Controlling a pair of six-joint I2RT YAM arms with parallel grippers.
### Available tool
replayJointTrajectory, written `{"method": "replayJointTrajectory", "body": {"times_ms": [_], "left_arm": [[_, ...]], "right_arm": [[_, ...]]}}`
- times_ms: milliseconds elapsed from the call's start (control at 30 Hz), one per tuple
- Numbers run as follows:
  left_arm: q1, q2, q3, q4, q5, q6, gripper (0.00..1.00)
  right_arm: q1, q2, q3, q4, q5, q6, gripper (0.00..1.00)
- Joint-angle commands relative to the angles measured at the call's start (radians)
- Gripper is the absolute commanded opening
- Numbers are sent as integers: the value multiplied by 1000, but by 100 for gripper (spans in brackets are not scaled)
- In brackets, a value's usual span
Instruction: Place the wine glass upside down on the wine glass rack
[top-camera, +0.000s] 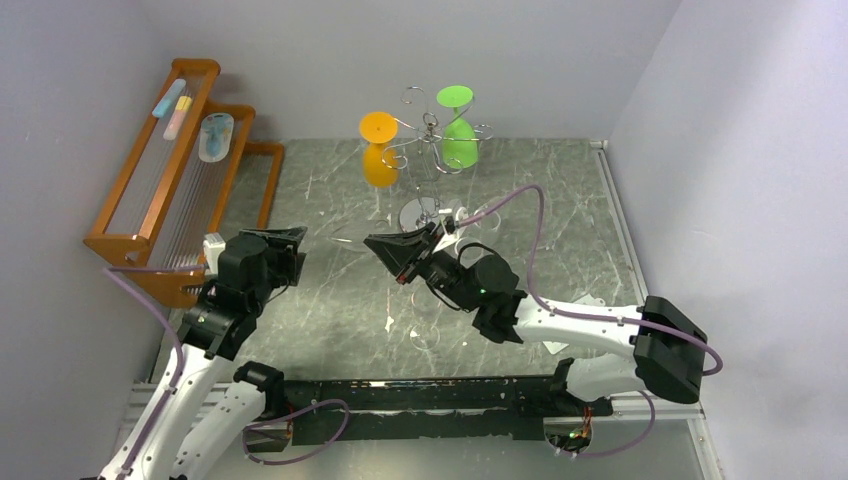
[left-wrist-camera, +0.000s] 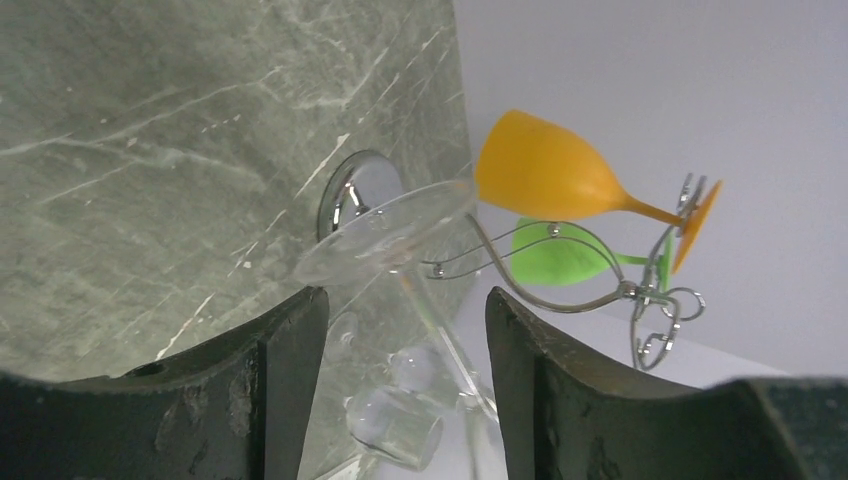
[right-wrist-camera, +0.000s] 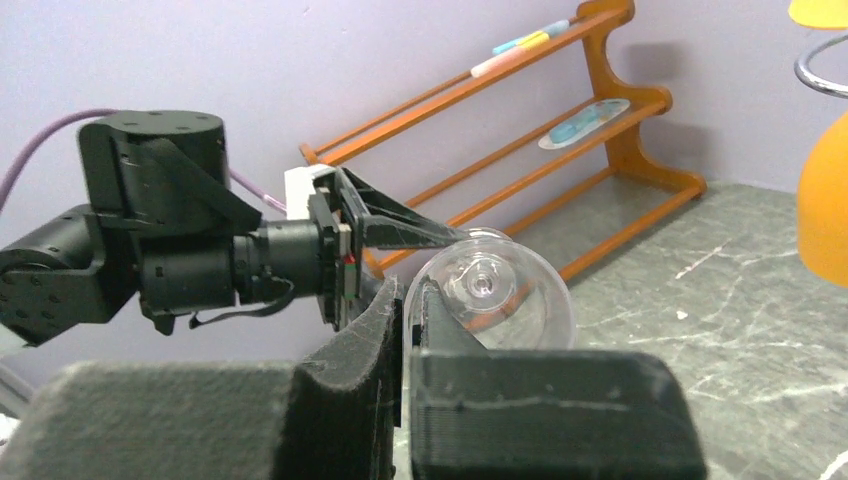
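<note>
The clear wine glass (right-wrist-camera: 492, 293) lies sideways above the table. My right gripper (right-wrist-camera: 405, 300) is shut on its bowl rim, one finger inside and one outside. In the top view the glass (top-camera: 350, 236) shows faintly between my right gripper (top-camera: 385, 258) and my left gripper (top-camera: 298, 255). My left gripper (left-wrist-camera: 405, 305) is open, its fingers either side of the stem (left-wrist-camera: 445, 345) without touching. The glass foot (left-wrist-camera: 385, 230) lies just beyond its fingertips. The chrome wine glass rack (top-camera: 430, 135) stands behind, with an orange glass (top-camera: 379, 150) and a green glass (top-camera: 459, 130) hanging upside down.
A brown wooden stepped rack (top-camera: 170, 170) with a few small items stands at the far left, and it also shows in the right wrist view (right-wrist-camera: 560, 150). The chrome rack's round base (top-camera: 418, 212) sits just behind my right gripper. Walls close in on three sides.
</note>
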Motion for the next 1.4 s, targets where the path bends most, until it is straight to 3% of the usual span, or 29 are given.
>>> {"method": "replayJointTrajectory", "body": {"times_ms": [0,333,700,767,900,1000,1200,1367], "left_arm": [[7,18,-27,31,25,-3,64],[7,36,-45,62,-5,-34,60],[7,14,-58,82,-6,-50,20],[7,15,-59,86,7,-65,25],[7,9,-56,85,40,-98,54],[7,-1,-48,78,42,-106,66],[7,-15,-42,82,38,-107,75],[7,-17,-43,81,48,-120,62]], "right_arm": [[2,13,37,144,-41,23,0],[3,19,-11,187,-84,59,0],[3,14,-45,199,-101,65,0],[2,14,-52,206,-102,66,0],[3,12,-60,207,-91,56,0],[2,8,-55,202,-70,45,0],[2,17,-42,197,-39,44,0],[3,29,-37,195,-35,38,0]]}}
